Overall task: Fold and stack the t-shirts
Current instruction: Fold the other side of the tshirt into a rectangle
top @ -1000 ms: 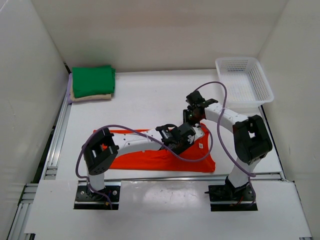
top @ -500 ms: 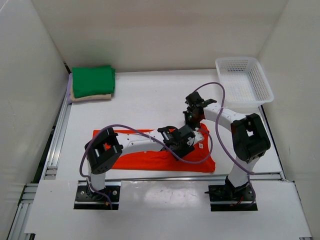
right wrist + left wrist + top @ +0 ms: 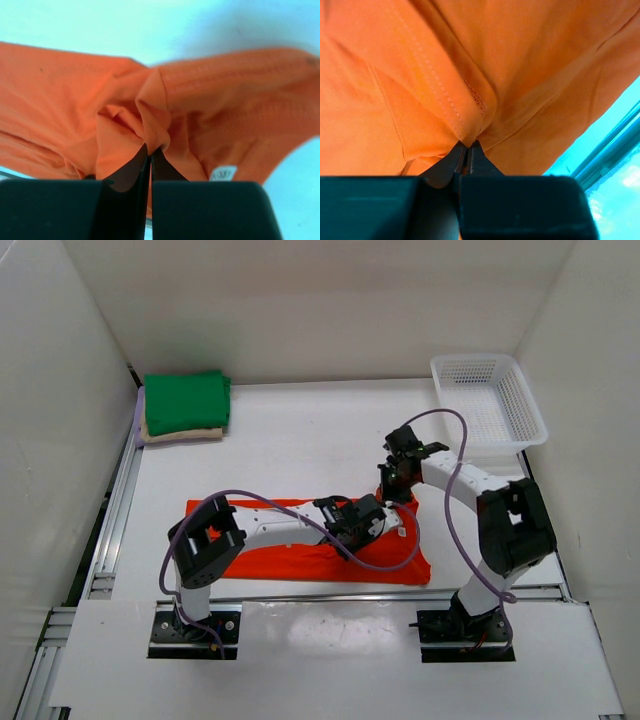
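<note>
Orange-red t-shirt [image 3: 290, 562] lies spread on the counter [image 3: 300, 440], nearer and left of the white basket [image 3: 530, 398], close to the counter's near edge.

Left gripper [image 3: 368, 518] is down on the shirt's right part, well nearer and left of the basket. In the left wrist view, the left gripper [image 3: 466, 146] is clenched with its jaws pressed together. They pinch a ridge of orange-red t-shirt [image 3: 420, 75] fabric, right by a stitched hem.

Right gripper [image 3: 393, 486] is at the shirt's far right corner, between the left gripper and the basket, just beside the left gripper. In the right wrist view, the right gripper [image 3: 150, 152] is clamped tight too. It grasps a bunched fold of the orange-red t-shirt [image 3: 60, 100]. A small white label [image 3: 222, 172] shows on the cloth just right of the tips.

Green t-shirt [image 3: 186, 400] is folded and sits on top of the tan t-shirt [image 3: 185, 434]. That stack is far left of the basket, at the same far end of the counter. The basket sits apart from every shirt.
</note>
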